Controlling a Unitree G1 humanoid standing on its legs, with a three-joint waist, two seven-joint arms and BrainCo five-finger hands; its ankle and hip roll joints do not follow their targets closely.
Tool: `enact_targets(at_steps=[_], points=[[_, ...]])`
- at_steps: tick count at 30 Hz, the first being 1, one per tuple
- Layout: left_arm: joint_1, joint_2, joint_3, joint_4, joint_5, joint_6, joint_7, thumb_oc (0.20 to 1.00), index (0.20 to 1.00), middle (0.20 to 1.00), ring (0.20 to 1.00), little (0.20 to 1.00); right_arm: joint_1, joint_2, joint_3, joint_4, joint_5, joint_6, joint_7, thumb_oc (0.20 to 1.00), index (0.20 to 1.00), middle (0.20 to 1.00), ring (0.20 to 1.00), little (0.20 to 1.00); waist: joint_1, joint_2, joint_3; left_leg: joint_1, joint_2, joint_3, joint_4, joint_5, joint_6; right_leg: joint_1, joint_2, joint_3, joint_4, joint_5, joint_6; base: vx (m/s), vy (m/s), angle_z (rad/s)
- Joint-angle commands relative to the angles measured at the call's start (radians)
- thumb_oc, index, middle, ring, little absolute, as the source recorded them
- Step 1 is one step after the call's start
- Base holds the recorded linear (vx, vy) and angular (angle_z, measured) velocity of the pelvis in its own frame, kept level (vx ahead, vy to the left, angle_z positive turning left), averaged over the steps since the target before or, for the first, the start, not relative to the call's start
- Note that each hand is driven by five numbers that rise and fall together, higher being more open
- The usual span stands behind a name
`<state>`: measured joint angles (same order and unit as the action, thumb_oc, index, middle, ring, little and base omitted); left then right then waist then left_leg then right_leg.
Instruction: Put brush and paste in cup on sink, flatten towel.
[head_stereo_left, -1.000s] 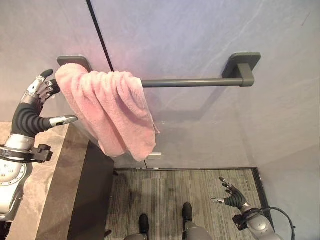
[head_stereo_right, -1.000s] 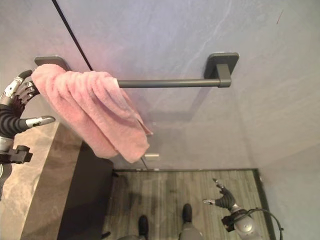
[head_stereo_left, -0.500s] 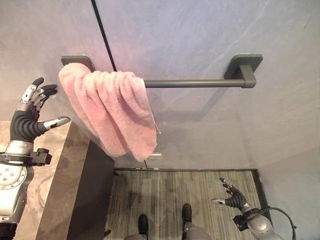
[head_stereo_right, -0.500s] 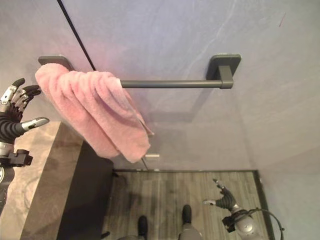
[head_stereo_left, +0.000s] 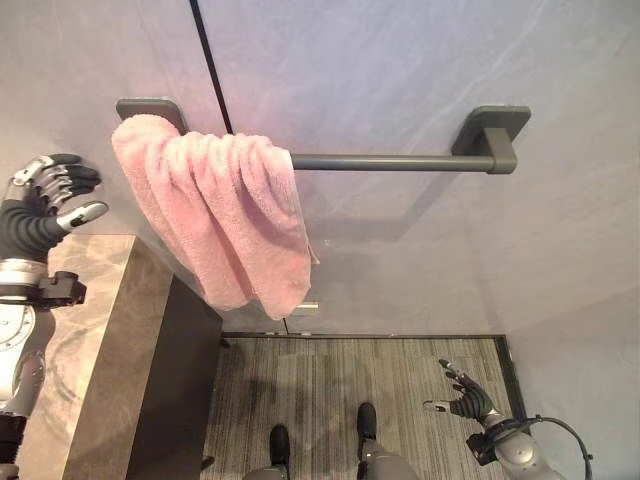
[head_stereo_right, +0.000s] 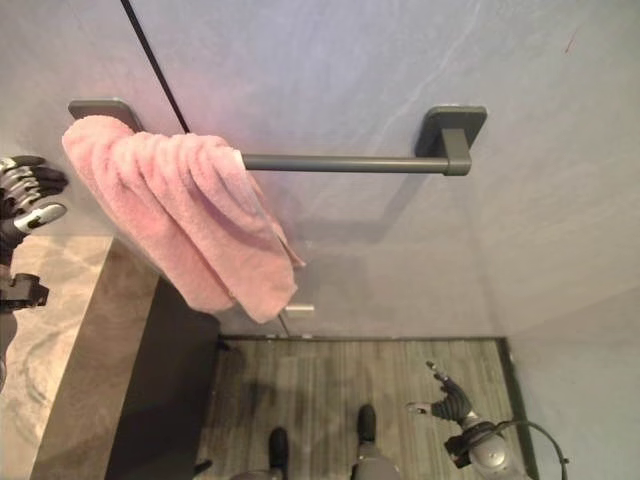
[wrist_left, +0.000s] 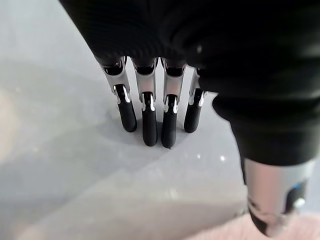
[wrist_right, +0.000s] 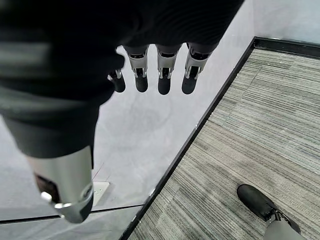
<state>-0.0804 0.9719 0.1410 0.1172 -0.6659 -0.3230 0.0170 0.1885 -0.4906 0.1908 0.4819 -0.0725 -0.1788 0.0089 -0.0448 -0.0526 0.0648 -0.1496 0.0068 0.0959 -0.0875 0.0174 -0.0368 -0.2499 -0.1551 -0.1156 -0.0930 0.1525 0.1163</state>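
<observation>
Towel (head_stereo_left: 222, 218) hangs bunched beside the empty, straight-fingered left hand (head_stereo_left: 40, 205).

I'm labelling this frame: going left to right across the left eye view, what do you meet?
Left hand → pink towel → bare rail → rail's right bracket → right hand, low over the floor.

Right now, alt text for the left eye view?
A pink towel hangs bunched at the left end of a dark wall bar. The left hand, open, is beside it over a stone counter; the right hand hangs low, open.
</observation>
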Motion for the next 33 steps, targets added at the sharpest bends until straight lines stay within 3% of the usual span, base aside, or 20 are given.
enact_targets(at_steps=[1,10,11,13,14,20,21,26,32,33], points=[[-0.115,0.016,-0.052,0.015,-0.011,-0.014,-0.029,1.0,1.0,1.0,1.0,1.0,-0.054,-0.065,0.02,-0.044,0.014,-0.015,0.003,1.0,1.0,1.0,1.0,1.0,-0.045,0.031,0.019,-0.061,0.039,0.027,0.0,0.063,-0.048,0.071,-0.082,0.014,0.006,0.018,0.107,0.0,0.0,0.0],[-0.124,0.02,-0.091,-0.003,0.0,-0.004,-0.051,1.0,1.0,1.0,1.0,1.0,-0.043,-0.074,0.016,-0.039,0.013,-0.016,0.005,1.0,1.0,1.0,1.0,1.0,-0.055,0.045,0.023,-0.062,0.04,0.037,0.0,0.061,-0.049,0.062,-0.08,0.026,0.006,0.014,0.106,0.0,0.0,-0.02],[-0.127,0.016,-0.091,0.002,-0.002,-0.005,-0.051,0.815,0.815,0.815,0.815,0.815,-0.041,-0.073,0.017,-0.037,0.013,-0.016,0.006,1.0,1.0,1.0,1.0,1.0,-0.056,0.047,0.021,-0.062,0.041,0.039,0.0,0.061,-0.049,0.061,-0.08,0.027,0.006,0.015,0.106,0.02,-0.002,-0.12],[-0.128,0.014,-0.09,0.003,-0.002,-0.007,-0.049,0.865,0.865,0.865,0.865,0.865,-0.04,-0.071,0.017,-0.035,0.014,-0.018,0.006,1.0,1.0,1.0,1.0,1.0,-0.055,0.048,0.02,-0.062,0.042,0.039,0.0,0.061,-0.05,0.06,-0.08,0.027,0.006,0.012,0.105,0.02,-0.005,-0.06],[-0.128,0.011,-0.088,0.004,-0.002,-0.009,-0.048,0.834,0.834,0.834,0.834,0.834,-0.039,-0.072,0.018,-0.033,0.014,-0.017,0.007,1.0,1.0,1.0,1.0,1.0,-0.056,0.047,0.019,-0.062,0.043,0.04,0.0,0.061,-0.051,0.06,-0.079,0.027,0.006,0.01,0.104,0.01,-0.002,-0.03],[-0.144,0.006,-0.083,0.005,0.004,-0.012,-0.04,0.834,0.834,0.834,0.834,0.834,-0.043,-0.072,0.022,-0.032,0.01,-0.019,0.006,1.0,1.0,1.0,1.0,1.0,-0.056,0.047,0.015,-0.06,0.045,0.04,0.0,0.059,-0.052,0.061,-0.077,0.026,0.006,0.005,0.103,0.0,0.0,0.0],[-0.147,0.004,-0.084,0.006,0.004,-0.013,-0.038,0.799,0.799,0.799,0.799,0.799,-0.045,-0.071,0.026,-0.032,0.012,-0.02,0.007,1.0,1.0,1.0,1.0,1.0,-0.057,0.047,0.016,-0.06,0.046,0.04,0.0,0.059,-0.053,0.061,-0.077,0.027,0.006,0.004,0.102,0.0,0.0,0.0],[-0.154,-0.002,-0.089,0.008,0.006,-0.015,-0.037,0.774,0.774,0.774,0.774,0.774,-0.046,-0.069,0.026,-0.03,0.012,-0.02,0.006,1.0,1.0,1.0,1.0,1.0,-0.057,0.047,0.017,-0.058,0.048,0.042,0.0,0.058,-0.053,0.062,-0.077,0.027,0.006,0.004,0.102,0.0,0.0,0.0],[-0.172,-0.013,-0.103,0.009,0.002,-0.019,-0.039,0.586,0.586,0.586,0.586,0.586,-0.048,-0.069,0.03,-0.029,0.016,-0.021,0.008,1.0,1.0,1.0,1.0,1.0,-0.061,0.049,0.015,-0.056,0.047,0.043,0.0,0.058,-0.053,0.062,-0.077,0.03,0.006,0.003,0.102,0.0,0.0,0.0],[-0.173,-0.016,-0.105,0.008,0.0,-0.019,-0.04,0.517,0.517,0.517,0.517,0.517,-0.052,-0.069,0.027,-0.042,0.023,-0.025,0.008,1.0,1.0,1.0,1.0,1.0,-0.061,0.05,0.014,-0.056,0.047,0.044,0.0,0.058,-0.053,0.062,-0.078,0.032,0.006,0.002,0.102,0.0,0.0,0.0]])
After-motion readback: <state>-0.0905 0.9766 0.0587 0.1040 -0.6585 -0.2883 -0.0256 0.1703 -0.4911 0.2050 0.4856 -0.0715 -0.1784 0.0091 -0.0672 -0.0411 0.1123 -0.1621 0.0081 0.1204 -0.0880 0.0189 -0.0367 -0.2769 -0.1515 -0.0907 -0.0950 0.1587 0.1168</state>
